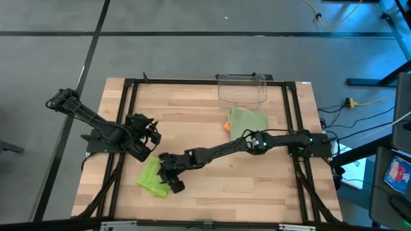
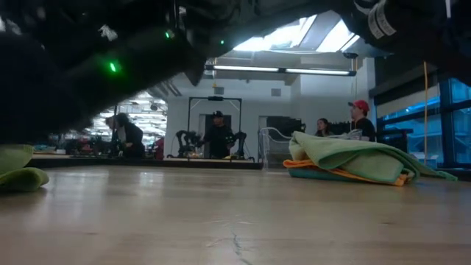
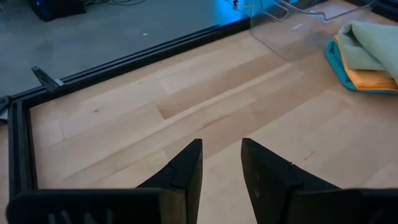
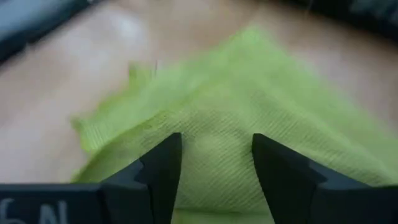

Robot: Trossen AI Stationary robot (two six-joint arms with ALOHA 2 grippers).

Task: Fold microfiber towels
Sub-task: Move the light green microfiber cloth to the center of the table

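A: Wooden table [image 1: 257,173] is seen filling most of the high view, framed by black rails. What is spread across it?

B: Right arm is stretched from the right edge toward the front left. Right gripper [image 4: 216,163] is held just above the lime green towel [image 1: 153,175]; the fingers are kept apart with cloth showing in the gap. No clamp on the fabric can be made out.

A: Left side?

B: Left arm is parked at the left edge of the table. Left gripper [image 3: 221,163] is held over bare wood with its fingers parted and nothing between them.

A: Towels, then.

B: Lime green towel is laid crumpled near the front-left corner, beside the left rail. A stack is placed at the back right: sage green towel [image 1: 247,121] is draped on top, orange towel [image 3: 372,78] is sandwiched under it, teal towel [image 3: 340,60] is seen at the bottom with only its edge showing.

A: Anything else?

B: Clear plastic bin [image 1: 242,88] is set at the back edge, just behind the stack. Whether they touch cannot be told. People [image 2: 218,136] are seen in the room beyond the table in the low view.
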